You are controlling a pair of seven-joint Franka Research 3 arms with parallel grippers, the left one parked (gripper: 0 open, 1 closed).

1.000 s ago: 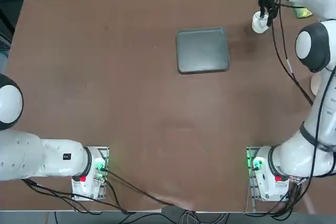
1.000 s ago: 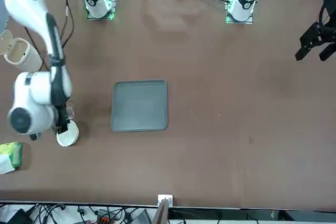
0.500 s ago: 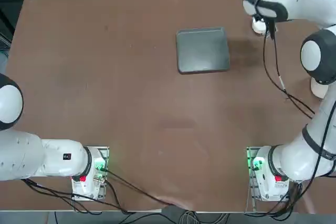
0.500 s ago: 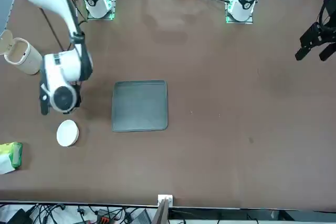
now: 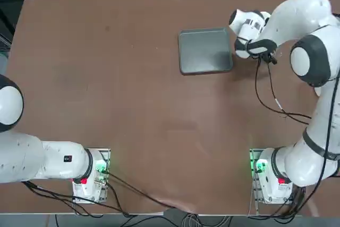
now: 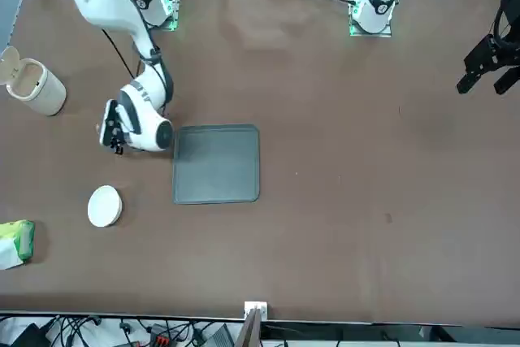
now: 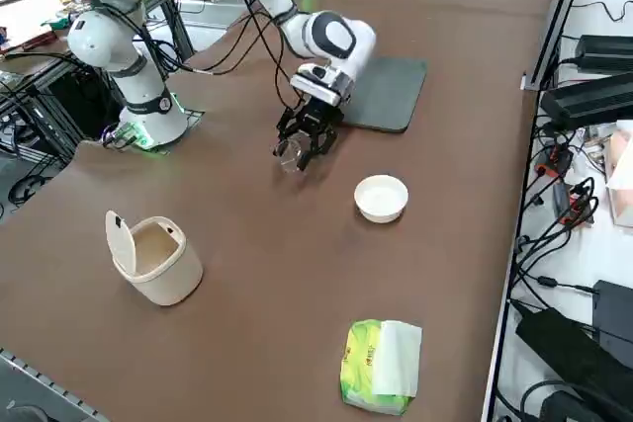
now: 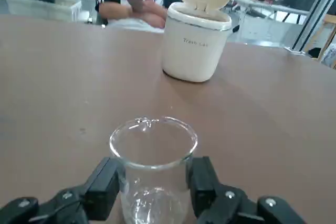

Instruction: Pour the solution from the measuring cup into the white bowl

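The right gripper (image 8: 155,190) pinches the clear measuring cup (image 8: 155,171) between its fingers, beside the gray tray (image 7: 388,94). The white bowl (image 7: 381,199) sits near but apart, so tipping the cup here could wet the table (image 7: 247,274); a loose grip could let the smooth glass slip.

Right arm (image 6: 122,22) bent, reaching through upper left of front view. Right gripper (image 7: 292,155) upper middle of right side view, hanging below wrist (image 7: 321,83), fingers (image 8: 106,179) closed in grip.

Robotics lab or workshop: robot arm (image 5: 303,30), cables (image 7: 554,234) strewn on white bench (image 7: 608,234).
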